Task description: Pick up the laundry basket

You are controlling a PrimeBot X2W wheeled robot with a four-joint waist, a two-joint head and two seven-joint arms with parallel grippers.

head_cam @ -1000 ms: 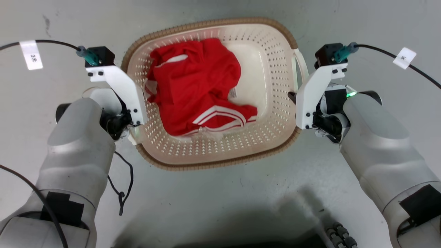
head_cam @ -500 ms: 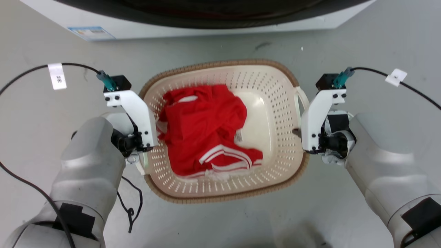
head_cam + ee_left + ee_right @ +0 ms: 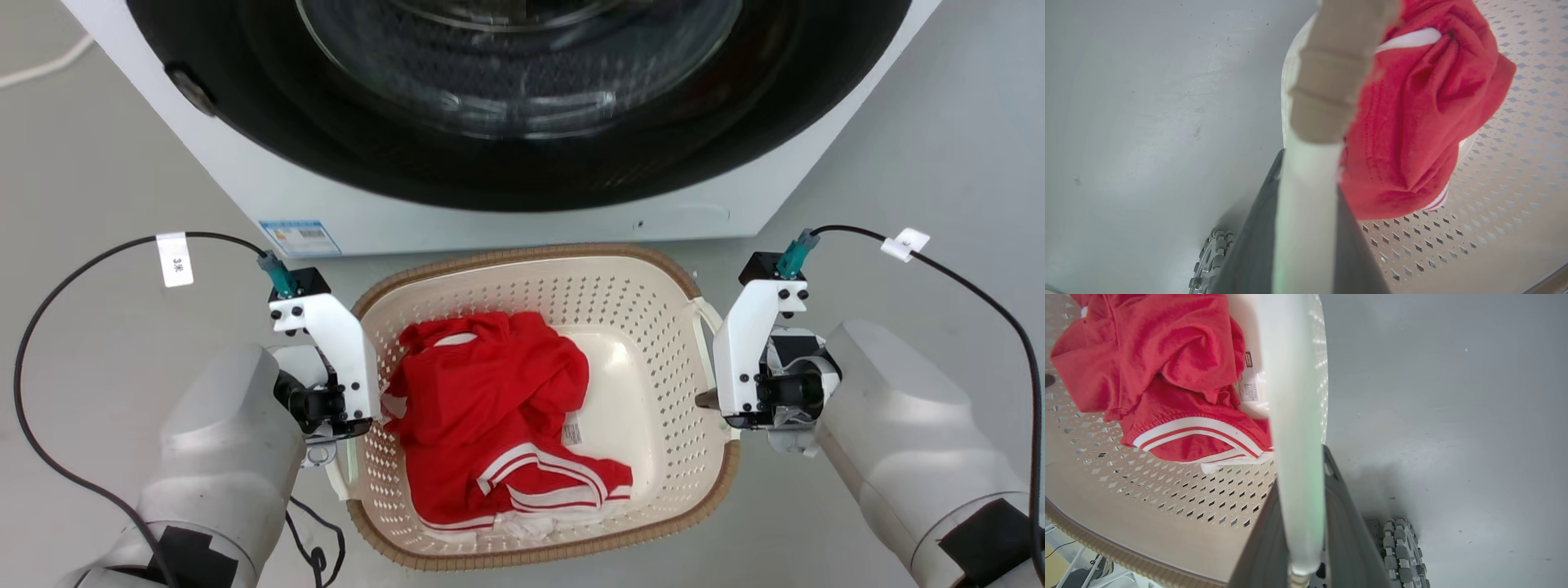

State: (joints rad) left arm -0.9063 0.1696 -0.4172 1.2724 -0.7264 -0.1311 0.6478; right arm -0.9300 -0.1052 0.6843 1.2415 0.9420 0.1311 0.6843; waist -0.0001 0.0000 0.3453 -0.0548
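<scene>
Where the arms are: both pale forearms rise from the lower corners of the head view, angled inward, one on each side of the laundry basket [image 3: 522,255].
Left gripper [image 3: 1310,175]: two dark fingers pressed against either side of the basket's white left handle [image 3: 1306,228], pinching it.
Right gripper [image 3: 1300,477]: pinching the white right handle [image 3: 1296,396] the same way.
Basket: centred between the arms, just in front of the washing machine [image 3: 490,230]; a red garment [image 3: 490,408] lies inside.
Edges: far rim near the machine's white front; whether they touch cannot be told.
Open room: bare grey floor [image 3: 963,163] on both sides; a treaded wheel [image 3: 1404,551] sits low beside the right gripper's fingers.
</scene>
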